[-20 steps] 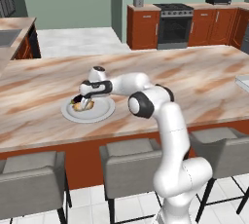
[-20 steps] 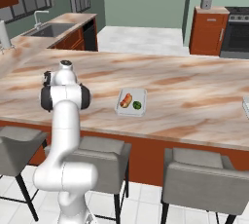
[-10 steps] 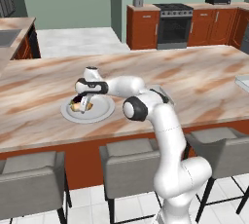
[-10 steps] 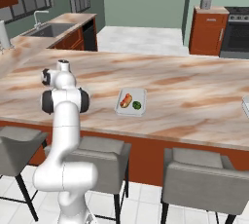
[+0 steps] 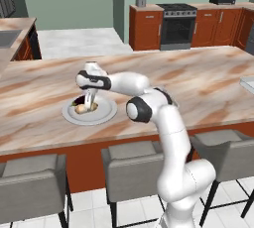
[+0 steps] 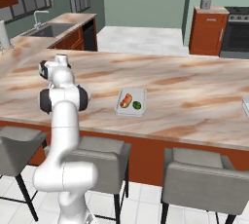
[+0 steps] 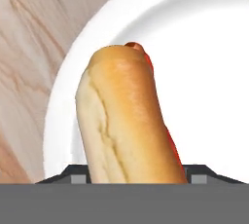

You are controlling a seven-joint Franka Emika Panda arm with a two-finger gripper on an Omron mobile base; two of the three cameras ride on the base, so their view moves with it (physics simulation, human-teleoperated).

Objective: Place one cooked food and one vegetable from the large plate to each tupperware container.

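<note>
Marble counter (image 5: 198, 88): gripper (image 5: 89, 107) around hot dog (image 7: 126, 121) on large plate (image 5: 105, 115)

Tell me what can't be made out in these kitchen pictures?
- Hand view: the tan hot dog bun sits between the gripper's grey fingertips; its lower end is cut off.
- Left base view: food on the round white plate is too small to name, partly behind the gripper.
- Right base view: green item in the pale rectangular tray is too small to identify.

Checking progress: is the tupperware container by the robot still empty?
No. The tupperware container holds a hot dog and a green vegetable.
</note>
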